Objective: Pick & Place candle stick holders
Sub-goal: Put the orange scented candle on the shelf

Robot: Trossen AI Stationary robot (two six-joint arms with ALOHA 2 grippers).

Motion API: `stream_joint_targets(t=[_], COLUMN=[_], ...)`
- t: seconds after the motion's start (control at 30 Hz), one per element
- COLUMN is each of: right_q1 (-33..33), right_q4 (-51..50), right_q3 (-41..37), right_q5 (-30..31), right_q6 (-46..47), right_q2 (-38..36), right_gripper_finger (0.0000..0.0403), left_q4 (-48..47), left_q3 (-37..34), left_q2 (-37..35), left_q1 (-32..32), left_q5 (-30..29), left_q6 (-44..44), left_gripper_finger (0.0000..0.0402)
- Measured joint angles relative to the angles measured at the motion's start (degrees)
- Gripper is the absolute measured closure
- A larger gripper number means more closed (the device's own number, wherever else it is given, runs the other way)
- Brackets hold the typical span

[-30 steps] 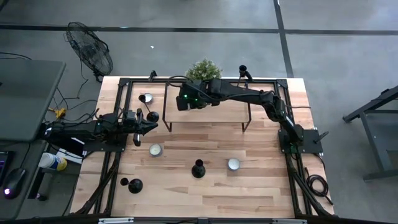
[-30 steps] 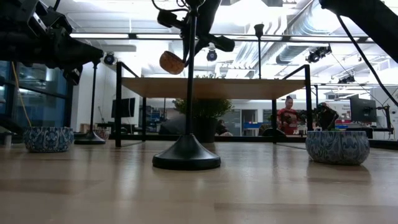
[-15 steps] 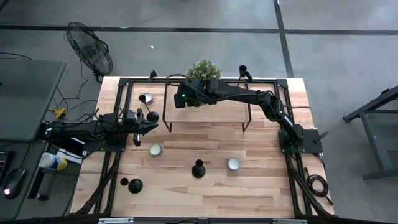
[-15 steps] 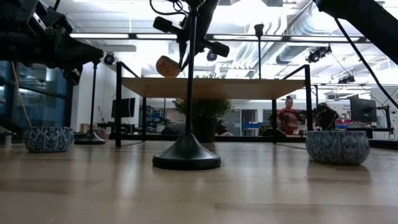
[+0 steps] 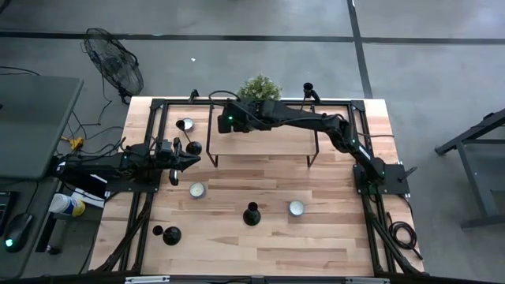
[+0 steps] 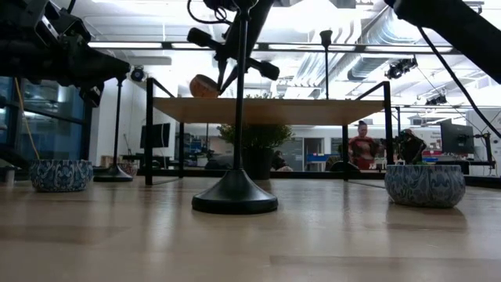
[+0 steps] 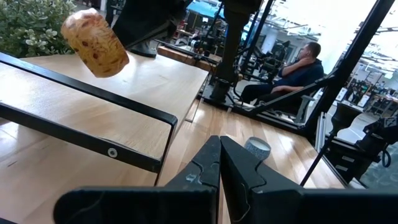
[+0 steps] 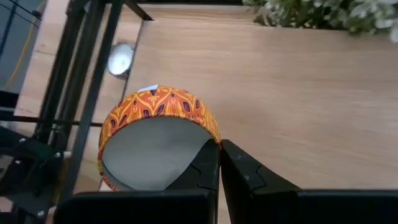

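Four black candle stick holders stood upright, three on the tabletop (image 5: 331, 237) and one on a shelf. Nearest, by the front left corner, was one holder (image 5: 171, 235). A second holder (image 6: 235, 196) stood near the middle of the front half, with nothing gripping it.

Three small tins lay on the wood. One tin (image 5: 296, 207) was just right of the middle holder, and another tin (image 5: 197, 189) was to that holder's left and a little farther back.

Behind that, at the left side, the left claw (image 5: 189, 155) hung with its fingers pressed together and nothing between them. It pointed toward the low black-framed shelf (image 5: 268, 146), which stood across the back of the tabletop.

Over the shelf's far left part, the right claw (image 5: 229, 122) was pinched narrow on the rim of a fourth tin, an orange patterned tin (image 8: 155, 134), holding it in the air clear of the shelf top.

The third resting tin (image 5: 185, 124) sat left of the shelf. The other two holders stood well apart: a third holder (image 5: 193, 95) left of the shelf and a fourth holder (image 5: 308, 89) on the shelf's right part. A single potted plant (image 5: 258, 87) stood between them.
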Motion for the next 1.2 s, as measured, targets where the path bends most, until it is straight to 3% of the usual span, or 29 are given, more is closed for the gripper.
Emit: stream_joint_targets(t=[1.2], right_q1=[-0.6], right_q4=[-0.2], right_q3=[0.0], right_q5=[-2.6], right_q6=[-1.3], right_q2=[0.7], right_gripper_finger=[0.0402], left_q4=[0.0], left_q3=[0.0], left_q2=[0.0], left_q1=[0.0], left_q5=[0.0], left_q6=[0.0], left_gripper_finger=[0.04])
